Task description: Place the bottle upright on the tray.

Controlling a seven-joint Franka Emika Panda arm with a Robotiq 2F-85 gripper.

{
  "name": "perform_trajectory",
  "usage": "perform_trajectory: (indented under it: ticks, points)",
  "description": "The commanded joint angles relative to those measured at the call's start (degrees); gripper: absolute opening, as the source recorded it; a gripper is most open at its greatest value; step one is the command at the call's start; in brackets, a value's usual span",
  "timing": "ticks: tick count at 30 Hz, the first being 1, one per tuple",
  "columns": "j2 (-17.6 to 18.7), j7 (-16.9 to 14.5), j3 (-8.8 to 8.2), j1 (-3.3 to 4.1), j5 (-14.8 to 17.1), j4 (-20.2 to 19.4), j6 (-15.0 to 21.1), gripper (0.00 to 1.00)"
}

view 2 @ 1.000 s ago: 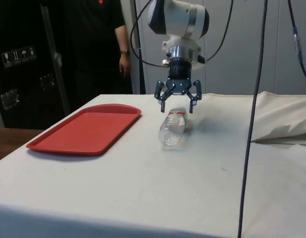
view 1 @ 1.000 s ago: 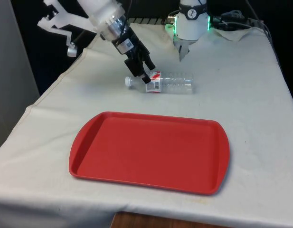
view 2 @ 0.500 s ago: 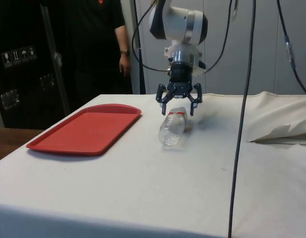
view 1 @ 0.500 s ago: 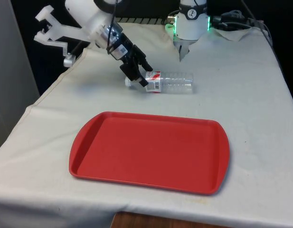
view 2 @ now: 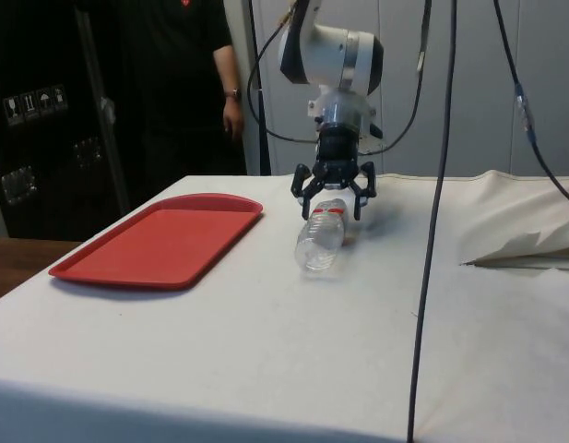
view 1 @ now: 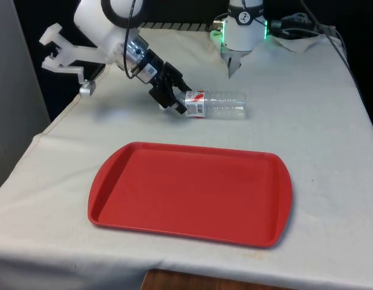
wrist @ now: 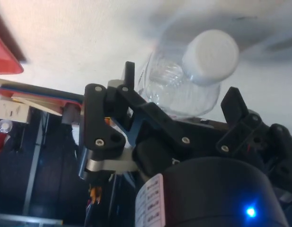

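Lowered since a second ago, the gripper (view 1: 176, 98) straddles the cap end of the bottle (view 1: 217, 104), fingers spread apart, beyond the tray (view 1: 192, 193).

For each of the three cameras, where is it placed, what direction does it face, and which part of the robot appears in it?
Front view: across the table, facing the tray, lying bottle and tilted arm.
Side view: at the table's side, facing the gripper astride the bottle's cap end; a person stands behind.
Wrist view: on the wrist, facing the bottle's white cap between open fingers.
All share the bottle.
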Motion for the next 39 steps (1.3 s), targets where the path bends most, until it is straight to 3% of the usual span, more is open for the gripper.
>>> perform_trajectory:
  ticks: [1,18,25,27,28,39]
  points:
    - [0.7,-0.4,0.29,-0.52,0.7,0.6,-1.1,1.00]
    - [2.0,-0.9,0.00,0.29,1.4,0.7,-2.2,1.00]
    - [1.8,-0.5,0.06,1.09,1.9,0.1,-1.5,1.00]
    - [2.0,-0.6,0.06,0.92,1.5,0.3,-2.1,1.00]
    - [1.8,-0.4,0.06,1.26,1.9,0.0,-1.5,1.00]
    - [1.9,-0.5,0.00,1.09,1.5,0.2,-2.0,1.00]
